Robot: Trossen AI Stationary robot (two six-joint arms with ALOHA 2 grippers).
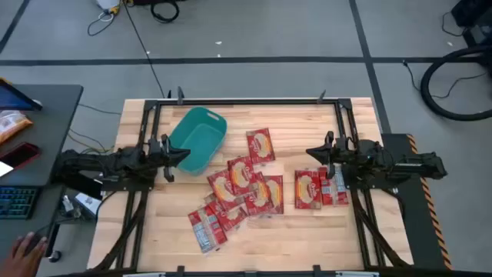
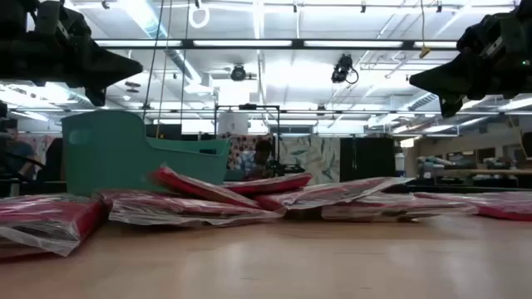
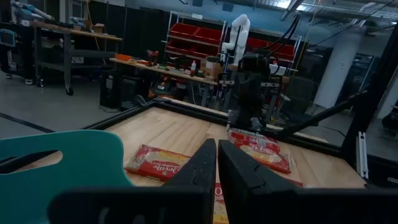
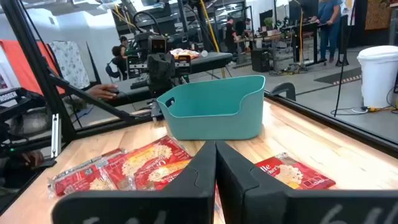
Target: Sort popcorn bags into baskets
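Several red popcorn bags point(image 1: 242, 188) lie flat and overlapping on the wooden table's middle, with a few more point(image 1: 319, 188) to the right; they show in the low view point(image 2: 208, 199) and the right wrist view point(image 4: 143, 165). The teal basket point(image 1: 198, 138) stands at the far left, empty as far as shows. My left gripper point(image 1: 184, 154) is shut and hovers above the basket's near-left rim. My right gripper point(image 1: 311, 152) is shut and hovers above the table beside the right bags. Both are empty.
A black frame point(image 1: 246, 101) runs along the table's far edge and sides. Bare wood lies along the near edge point(image 1: 307, 238) and at the far right point(image 1: 307, 123). A desk with a keyboard point(image 1: 19, 204) and a person's hand point(image 1: 27, 248) is off the table's left.
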